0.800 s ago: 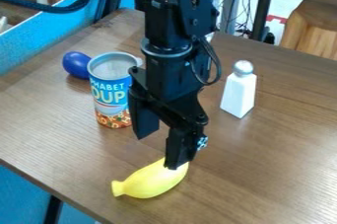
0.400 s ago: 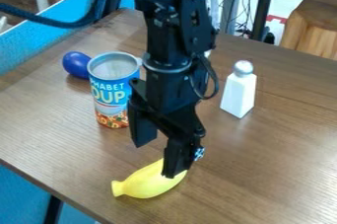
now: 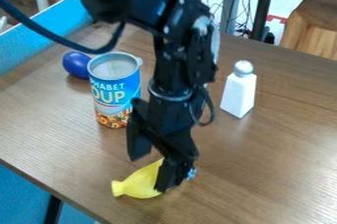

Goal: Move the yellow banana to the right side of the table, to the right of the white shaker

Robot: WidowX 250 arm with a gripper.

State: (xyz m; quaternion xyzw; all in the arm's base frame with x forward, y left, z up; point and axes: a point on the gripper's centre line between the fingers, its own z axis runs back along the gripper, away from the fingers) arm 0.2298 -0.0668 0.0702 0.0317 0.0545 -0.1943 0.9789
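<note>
My gripper [image 3: 149, 172] hangs low over the front of the wooden table, open, with its two fingers apart. One finger stands in front of the right part of a yellow banana-like toy [image 3: 137, 184] and hides that end; whether it touches cannot be told. The other finger is behind the banana, to the upper left. Close behind and left of the gripper stands an upright blue soup can [image 3: 113, 92] with an open top.
A white shaker [image 3: 238, 94] with a silver cap stands right of the arm. A dark blue rounded object [image 3: 76, 64] lies behind the can at the left. The table's [image 3: 276, 144] left edge runs diagonally past the banana, and a wooden chair is beyond the far edge.
The gripper has come down and a little toward the front left, so one finger now covers more of the banana's right part. Banana, can and shaker have stayed put.
</note>
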